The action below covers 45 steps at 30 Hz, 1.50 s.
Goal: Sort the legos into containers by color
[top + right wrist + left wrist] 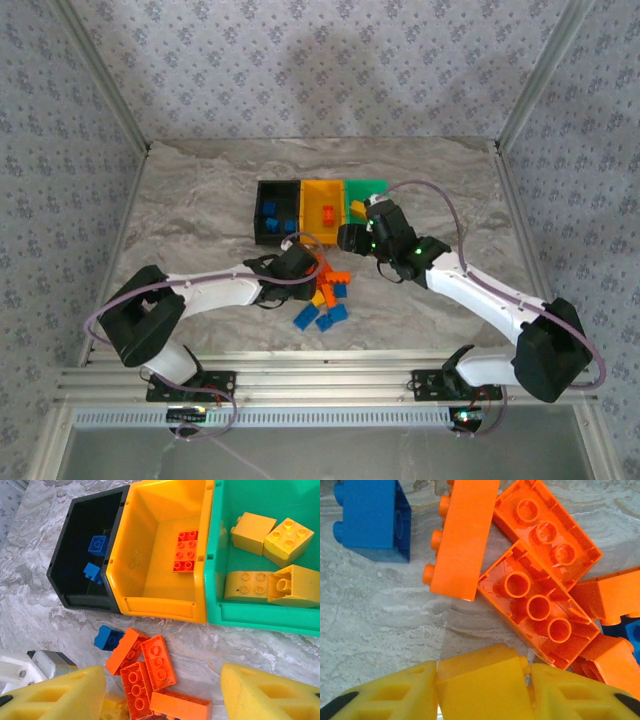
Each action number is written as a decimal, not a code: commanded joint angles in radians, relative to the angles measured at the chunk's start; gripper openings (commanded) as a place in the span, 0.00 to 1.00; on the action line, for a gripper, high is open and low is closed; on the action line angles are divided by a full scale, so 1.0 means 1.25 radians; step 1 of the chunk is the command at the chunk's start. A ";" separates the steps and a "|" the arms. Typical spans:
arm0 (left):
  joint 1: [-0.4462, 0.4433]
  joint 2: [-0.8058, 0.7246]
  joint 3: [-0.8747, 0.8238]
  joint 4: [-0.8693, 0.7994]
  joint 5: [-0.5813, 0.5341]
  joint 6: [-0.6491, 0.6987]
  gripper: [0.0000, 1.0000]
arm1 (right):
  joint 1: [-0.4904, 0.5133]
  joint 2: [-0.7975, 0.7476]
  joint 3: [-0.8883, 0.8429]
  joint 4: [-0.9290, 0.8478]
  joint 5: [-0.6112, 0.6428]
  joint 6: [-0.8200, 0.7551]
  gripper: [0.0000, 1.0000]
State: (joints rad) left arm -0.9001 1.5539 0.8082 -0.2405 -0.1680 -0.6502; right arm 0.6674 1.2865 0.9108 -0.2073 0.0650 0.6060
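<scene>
A yellow brick [480, 695] is pinched between the fingers of the left pincer [484, 672]. Orange bricks [540, 615] and a blue brick [370, 520] lie just ahead of it on the table [380, 610]. The right pincer [162, 680] is spread and empty at the front edge of the yellow and green bins. Beyond it stand the black bin [82, 601], yellow bin [155, 607] and green bin [260, 617], loaded with blue, orange and yellow pieces in turn.

Loose legos [157, 662] lie before the partly filled containers [160, 607].

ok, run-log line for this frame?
left tool: shut on yellow brick | right tool: open, empty | pile: orange, blue bricks unsorted | bins: partly filled
</scene>
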 commanded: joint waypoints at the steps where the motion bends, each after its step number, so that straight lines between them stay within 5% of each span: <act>1: -0.006 0.006 -0.009 -0.051 -0.014 -0.004 0.42 | -0.009 -0.024 -0.009 0.006 0.016 0.009 0.65; 12: 0.006 -0.050 -0.044 -0.095 -0.030 -0.013 0.37 | -0.021 -0.045 -0.029 0.013 0.008 0.012 0.65; 18: 0.005 -0.041 -0.039 -0.081 -0.021 -0.017 0.66 | -0.025 -0.052 -0.036 0.015 0.008 0.012 0.65; 22: 0.005 -0.027 -0.039 -0.071 -0.025 -0.015 0.70 | -0.030 -0.062 -0.041 0.012 0.008 0.012 0.65; 35: 0.003 -0.068 -0.001 -0.106 -0.015 -0.007 0.39 | -0.059 -0.111 -0.062 -0.010 0.024 0.038 0.65; 39: 0.003 -0.075 0.115 -0.138 0.000 0.033 0.37 | -0.078 -0.155 -0.103 -0.022 0.046 0.056 0.65; 45: 0.006 0.091 0.380 -0.131 0.026 0.099 0.34 | -0.121 -0.236 -0.175 -0.071 0.054 0.094 0.65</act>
State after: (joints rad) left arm -0.8970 1.5814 1.1618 -0.4088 -0.1604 -0.5907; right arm 0.5346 1.0355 0.7223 -0.2371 0.1024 0.6827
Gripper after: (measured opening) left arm 0.434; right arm 0.654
